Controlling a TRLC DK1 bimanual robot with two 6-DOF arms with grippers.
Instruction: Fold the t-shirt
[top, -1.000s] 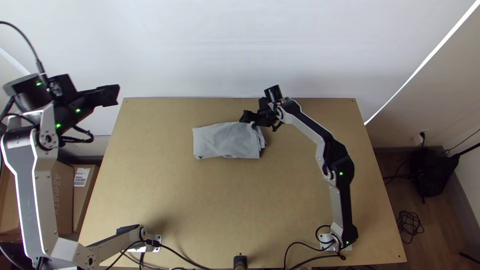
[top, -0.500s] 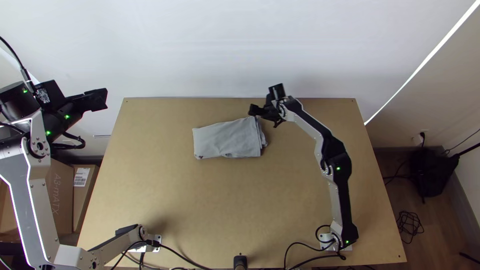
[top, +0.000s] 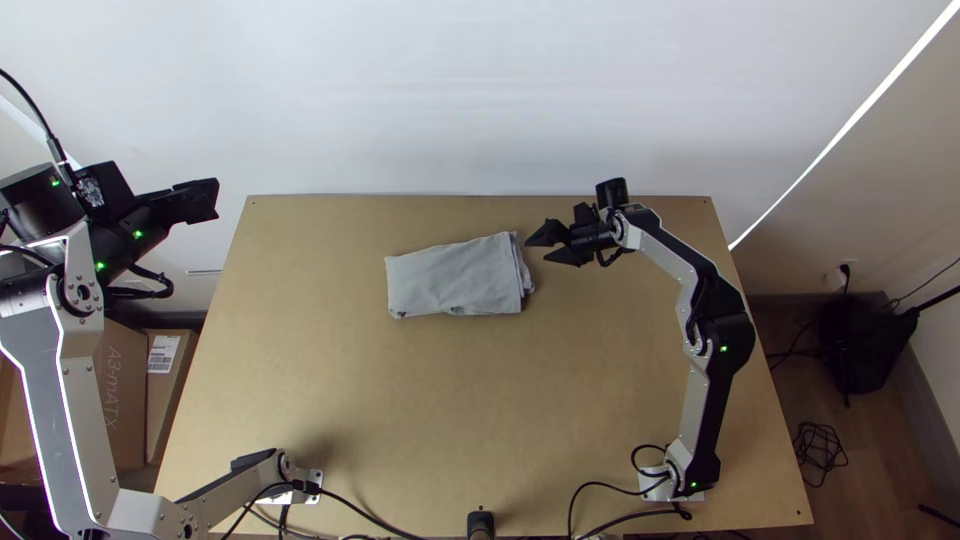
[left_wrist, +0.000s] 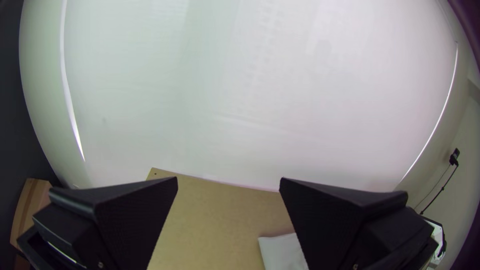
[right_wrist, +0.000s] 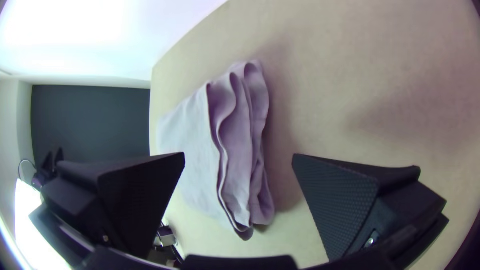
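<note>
The grey t-shirt (top: 455, 278) lies folded into a compact, roughly rectangular bundle at the table's upper middle. Several stacked layers show along its right end, and in the right wrist view the t-shirt (right_wrist: 235, 145) has wavy layer edges. My right gripper (top: 538, 248) is open just right of the bundle, apart from it; in its own wrist view the right gripper (right_wrist: 239, 155) has nothing between its pads. Off the table's left side is my left gripper (top: 212, 200), well away from the cloth. The left wrist view shows the left gripper (left_wrist: 228, 181) with fingers spread wide.
Bare wooden table (top: 400, 400) surrounds the cloth. A white wall (top: 450, 90) rises behind the far edge. Cardboard boxes (top: 125, 390) stand beyond the left edge, and cables (top: 600, 490) lie by the arm bases at the near edge.
My right gripper has left the cloth's far right corner, moved to the right and opened. The left arm has shifted slightly to the left. The cloth's far right corner sits a little farther up.
</note>
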